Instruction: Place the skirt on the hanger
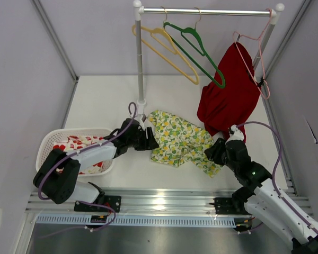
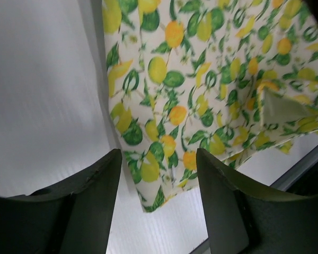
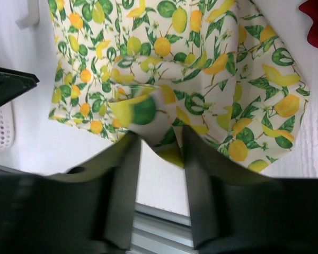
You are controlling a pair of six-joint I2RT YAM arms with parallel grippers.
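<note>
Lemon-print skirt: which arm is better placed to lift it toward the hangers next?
Right. The right claw has a fold of the skirt bunched between its jaws, though they are opening. The left claw is open, only straddling the skirt's edge.

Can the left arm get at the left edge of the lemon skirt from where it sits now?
Probably yes. The left gripper is open, and the skirt edge lies flat on the table just ahead of its jaws, with nothing between them. The basket sits behind it, out of the way.
</note>
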